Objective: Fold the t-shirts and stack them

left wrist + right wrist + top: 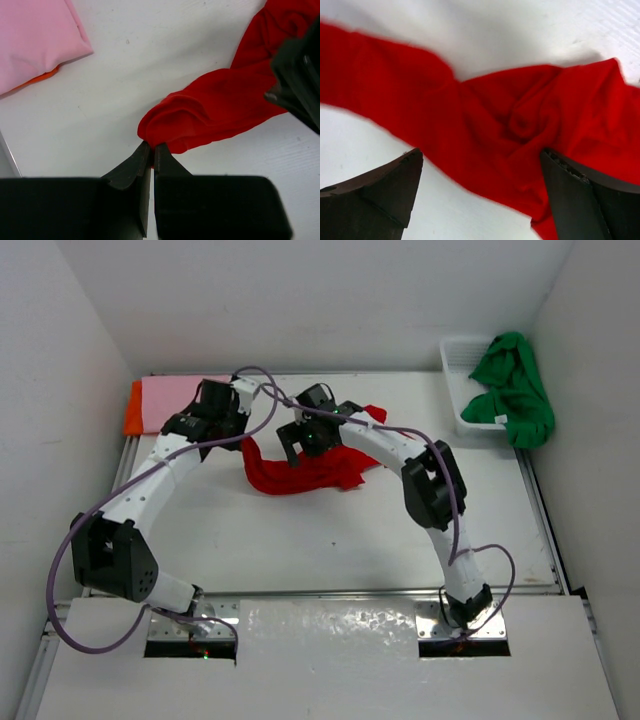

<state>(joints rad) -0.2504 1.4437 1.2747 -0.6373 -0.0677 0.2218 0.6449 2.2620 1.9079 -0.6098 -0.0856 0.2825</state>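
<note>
Red t-shirt (495, 115) bunched beneath wide-open right tool (480, 155), not gripped; left tool (151, 146) pinched shut on its edge.

The red t-shirt (310, 468) is soft, matt cloth, rumpled into deep folds. The pink t-shirt (175, 395), orange t-shirt (131, 412) and green t-shirt (515, 390) look like the same dull cloth. The surface (300, 530) is smooth, matt white. The left end effector (152, 146) and right end effector (481, 165) are matt black plastic, and one finger has a ridged inner edge. The basket (462, 360) is white plastic.
</note>
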